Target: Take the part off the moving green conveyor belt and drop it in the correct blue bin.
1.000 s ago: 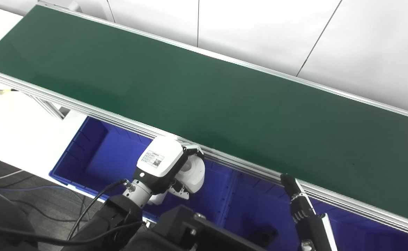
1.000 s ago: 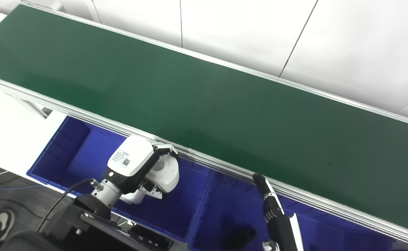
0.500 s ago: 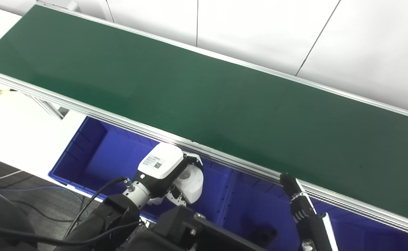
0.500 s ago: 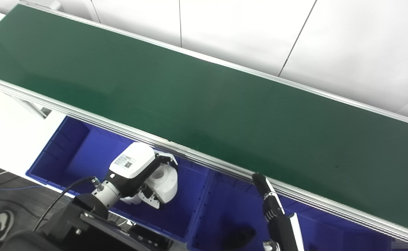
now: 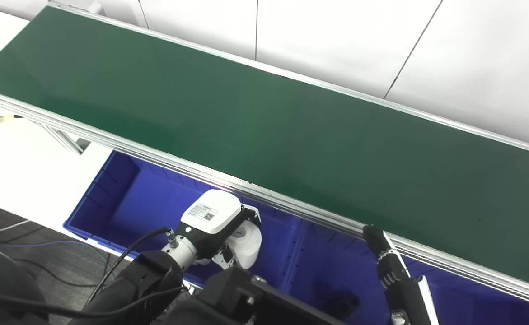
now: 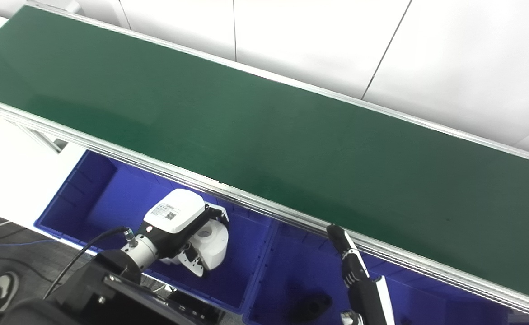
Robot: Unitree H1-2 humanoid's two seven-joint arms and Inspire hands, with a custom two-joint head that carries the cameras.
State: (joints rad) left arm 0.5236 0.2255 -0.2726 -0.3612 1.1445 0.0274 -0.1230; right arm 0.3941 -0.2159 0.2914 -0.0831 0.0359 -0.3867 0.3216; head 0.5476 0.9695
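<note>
My left hand (image 5: 214,221) is shut on a white cylindrical part (image 5: 247,239) with a hole in its top. It holds the part low inside the left blue bin (image 5: 124,198), just below the near rail of the green conveyor belt (image 5: 264,122). The same hand (image 6: 178,221) and part (image 6: 210,241) show in the right eye view. The belt carries nothing. Of my right hand only dark fingers (image 5: 384,257) show, pointing up beside the belt rail over the right blue bin (image 5: 332,275); whether it is open or shut is hidden.
A black part (image 5: 343,304) lies on the floor of the right blue bin. A divider wall (image 5: 293,253) separates the two bins. A white table surface (image 5: 16,162) lies at the left, with cables on the floor below.
My left hand has moved down and toward me with the white part, off the belt rail and deeper into the left bin. The right hand has not moved.
</note>
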